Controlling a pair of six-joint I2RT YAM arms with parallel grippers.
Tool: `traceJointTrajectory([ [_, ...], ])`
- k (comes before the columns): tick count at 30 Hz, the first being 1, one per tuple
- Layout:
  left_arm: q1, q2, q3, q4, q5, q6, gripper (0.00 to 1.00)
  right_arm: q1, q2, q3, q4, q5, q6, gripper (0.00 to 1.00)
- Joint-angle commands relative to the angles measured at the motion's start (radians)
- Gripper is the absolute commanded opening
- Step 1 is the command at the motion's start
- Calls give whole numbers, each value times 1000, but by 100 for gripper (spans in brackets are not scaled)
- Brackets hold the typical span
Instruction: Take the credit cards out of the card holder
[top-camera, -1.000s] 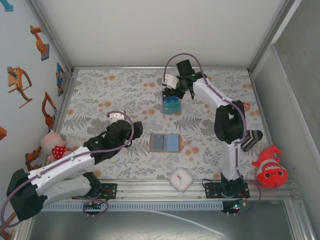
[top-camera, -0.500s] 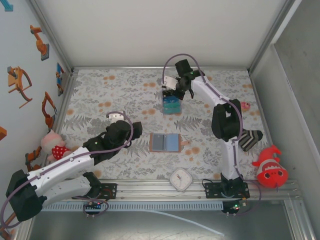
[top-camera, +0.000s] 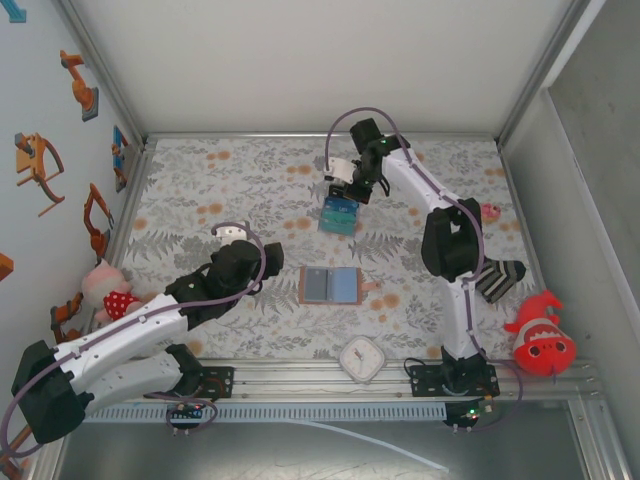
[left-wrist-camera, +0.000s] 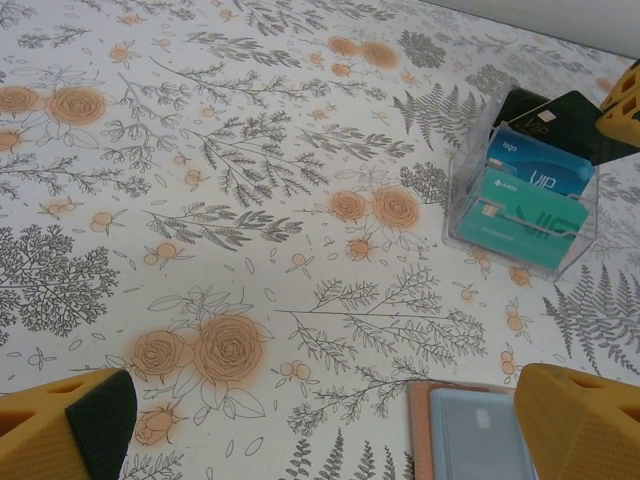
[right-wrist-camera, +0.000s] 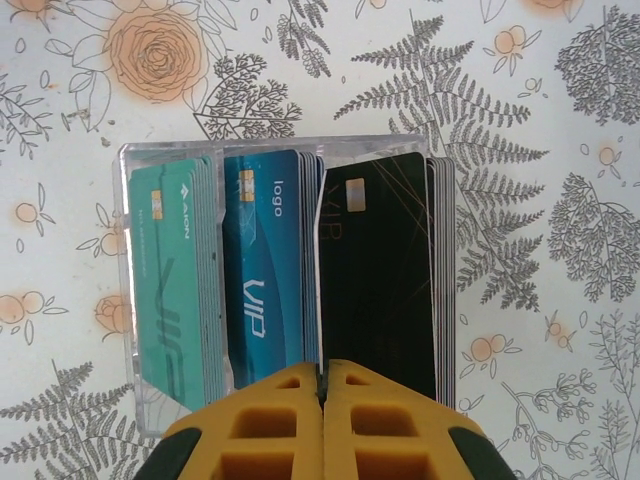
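The card holder (top-camera: 330, 285) lies open in the middle of the table, brown outside and pale blue-grey inside; its corner shows in the left wrist view (left-wrist-camera: 470, 435). Teal, blue and black credit cards (right-wrist-camera: 260, 270) stand in a clear plastic box (top-camera: 338, 215) at the far side (left-wrist-camera: 520, 200). Over that box my right gripper (top-camera: 352, 190) (right-wrist-camera: 322, 372) is shut on a thin pale edge-on sheet between the blue and black stacks, apparently a card. My left gripper (top-camera: 265, 272) (left-wrist-camera: 320, 410) hovers wide open just left of the holder, holding nothing.
A white square clock (top-camera: 360, 358) sits at the near edge. At the right lie a red fish plush (top-camera: 540, 335), a striped sock (top-camera: 500, 278) and a small pink toy (top-camera: 492, 211). A doll (top-camera: 105, 285) sits by the left wall.
The right gripper has shifted slightly toward the near edge, and the clear box has slid and turned a little left with it. The left arm and the card holder have not moved.
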Motion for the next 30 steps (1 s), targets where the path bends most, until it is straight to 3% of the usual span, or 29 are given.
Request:
traceJointTrajectory([
  [1,5,-11,11,-9,-17,17,97,-2,39,44,-68,-17,-1,0],
  [3,5,-9,13,-9,-16,19,97,-1,50,53,-52,4,19,0],
  [6,5,-6,14,-10,-15,19,97,-2,64,69,-34,23,41,16],
  [10,5,-3,15,-8,-11,20,97,-2,71,84,-10,42,71,24],
  [22,8,-3,23,-3,-29,19,97,-1,-24,67,93,101,234,27],
  [26,8,-30,8,18,-63,5,97,1,-147,-40,189,133,404,31],
  [30,12,-60,-3,6,-117,-16,97,24,-365,-301,374,206,659,36],
])
